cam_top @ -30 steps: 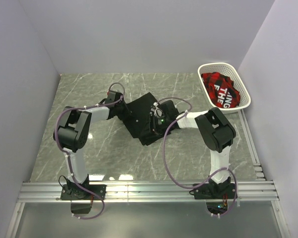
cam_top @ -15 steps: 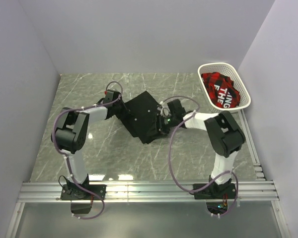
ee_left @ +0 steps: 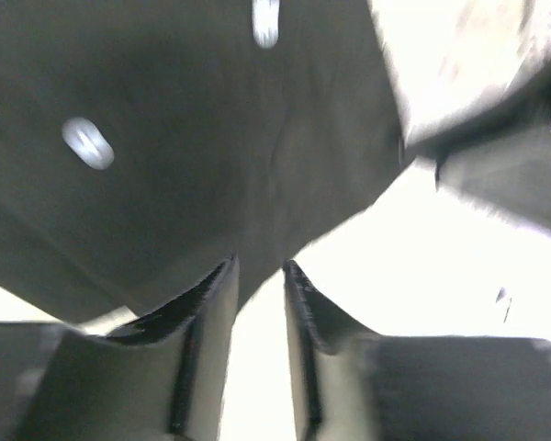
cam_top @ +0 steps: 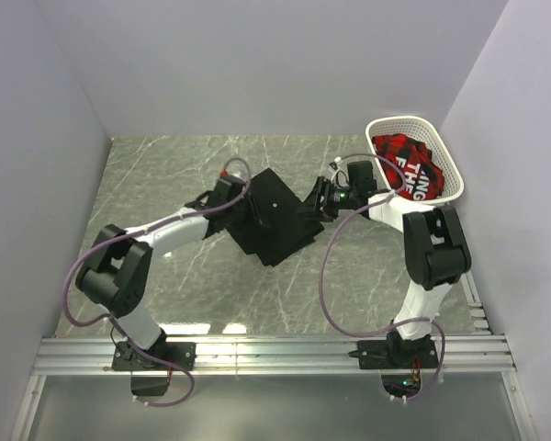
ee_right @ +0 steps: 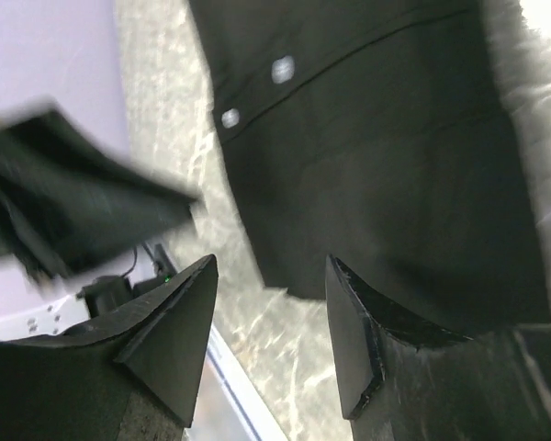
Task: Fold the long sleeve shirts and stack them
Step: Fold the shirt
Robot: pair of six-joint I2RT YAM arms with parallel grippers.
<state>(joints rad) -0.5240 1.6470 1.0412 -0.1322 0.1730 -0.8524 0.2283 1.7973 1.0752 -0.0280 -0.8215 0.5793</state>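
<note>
The black shirt (cam_top: 274, 219) is soft matt cloth with small shiny white buttons (ee_right: 282, 69), the counter (cam_top: 165, 165) smooth, faintly glossy grey marble-patterned stone or laminate, the white basket (cam_top: 452, 170) perforated plastic, the red checked garment (cam_top: 397, 149) woven cloth, the near rails (cam_top: 275, 352) ribbed bare metal.

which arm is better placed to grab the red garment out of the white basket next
Right, probably. The right tool stands open and empty near the white basket holding the red garment; the left tool sits across the black shirt, farther away.
</note>
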